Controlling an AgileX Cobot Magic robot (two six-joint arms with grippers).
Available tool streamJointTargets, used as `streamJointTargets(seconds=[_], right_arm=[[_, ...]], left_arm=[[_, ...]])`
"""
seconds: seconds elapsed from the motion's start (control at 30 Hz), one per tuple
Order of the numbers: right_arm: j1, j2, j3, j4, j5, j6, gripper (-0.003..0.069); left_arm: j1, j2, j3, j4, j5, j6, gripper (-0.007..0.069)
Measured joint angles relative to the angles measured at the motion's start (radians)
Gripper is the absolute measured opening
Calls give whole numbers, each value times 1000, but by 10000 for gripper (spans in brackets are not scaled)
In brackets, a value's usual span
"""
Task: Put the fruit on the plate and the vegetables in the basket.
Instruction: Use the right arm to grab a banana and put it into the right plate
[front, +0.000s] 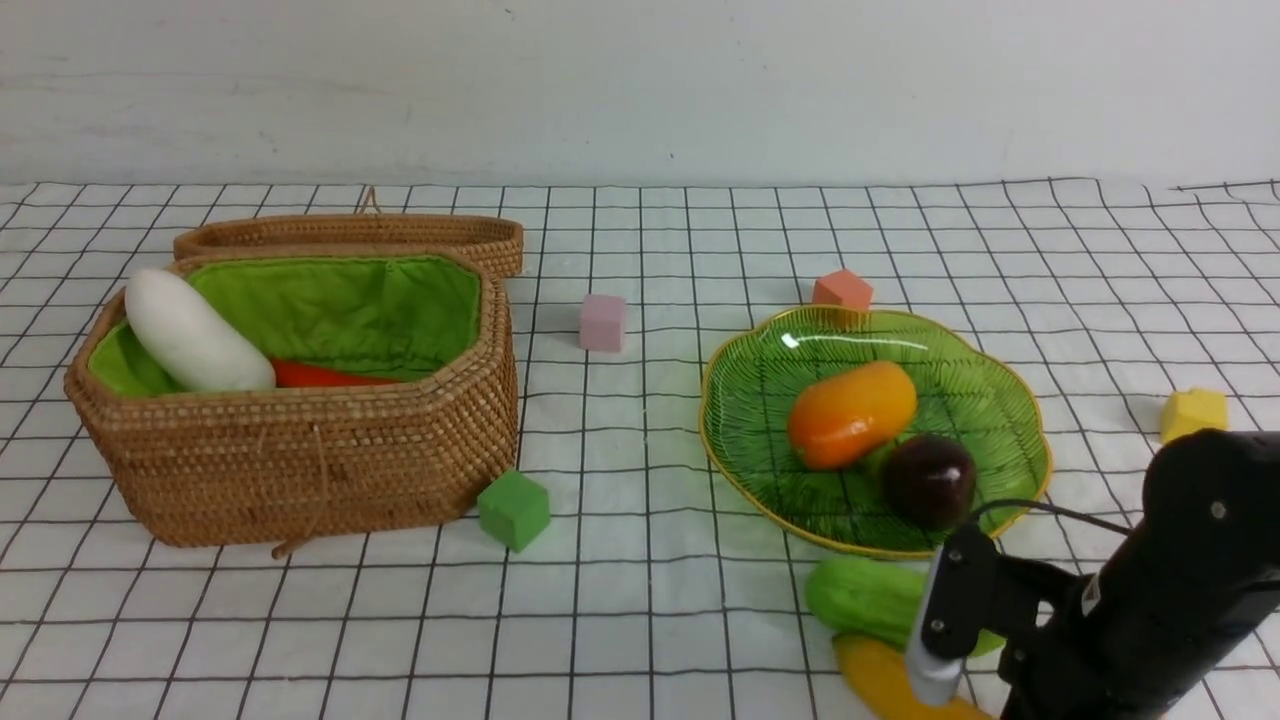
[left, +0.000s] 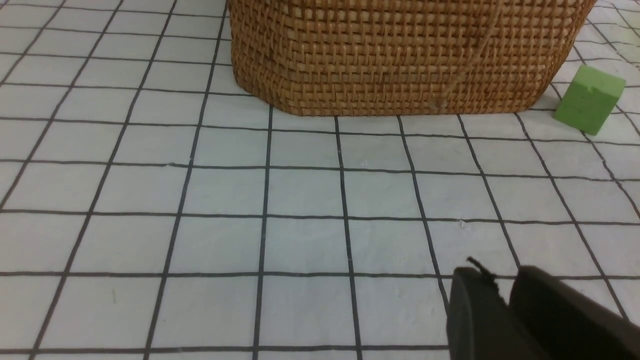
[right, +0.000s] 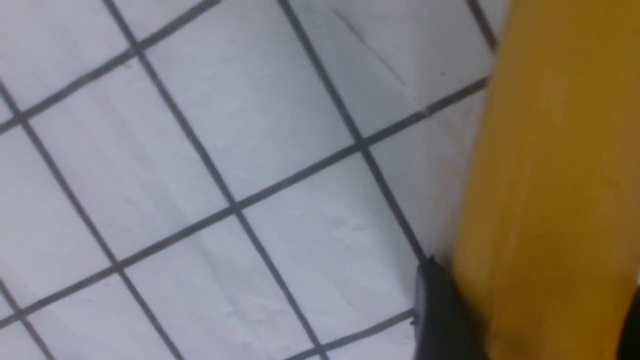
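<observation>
Cloth: a white sheet (front: 640, 620) ruled with thin black grid lines, slightly creased, covers the table.
Basket: an eight-sided tub of tightly coiled brown rattan (front: 300, 470) at far left, with a bright green fabric lining (front: 340, 310); its woven lid (front: 350, 235) lies open behind it.
Vegetables in basket: a smooth, fat white radish (front: 195, 335) leans on the left rim. A glossy red-orange pepper (front: 330, 377) lies low inside, beside the radish.
Plate: a shallow translucent green glass dish (front: 960, 390) to the right, leaf-ribbed, with a wavy gilt edge.
Fruit on plate: an oval orange-yellow mango (front: 852, 413) sits at the centre. A round, dark purple mangosteen (front: 930, 480) touches its near side.
Gourd: pale green and bumpy (front: 865, 595), on the cloth just near of the plate.
Banana: long, matte yellow (right: 550, 200), on the cloth just beside the gourd, at the near right edge.
Right gripper: its dark fingers flank the banana (right: 535, 320), one against the fruit's side. I cannot tell whether they clamp it.
Left gripper: black fingers drawn close together (left: 500, 275), nothing between them, over bare cloth near of the basket.
Cubes: matte blocks lie on the cloth. Green (front: 513, 510) is by the basket's near right corner, pink (front: 602, 322) between basket and plate, salmon (front: 842, 290) behind the plate and yellow (front: 1193, 413) at far right.
</observation>
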Motion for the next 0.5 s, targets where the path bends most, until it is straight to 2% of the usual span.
streamJointTargets(seconds=[0.17, 0.33, 0.4, 0.43, 0.5], right_arm=[[34, -14, -79, 2, 159, -1, 322], [89, -71, -303, 71, 330, 7, 322], [90, -73, -378, 104, 324, 55, 322], [83, -67, -462, 128, 288, 166, 322], [68, -54, -521, 143, 237, 273, 322]], left_arm=[[0, 0, 0, 0, 0, 0, 113], [0, 0, 0, 0, 0, 0, 120], [0, 0, 0, 0, 0, 0, 122], [0, 0, 0, 0, 0, 0, 124], [0, 0, 0, 0, 0, 0, 124]])
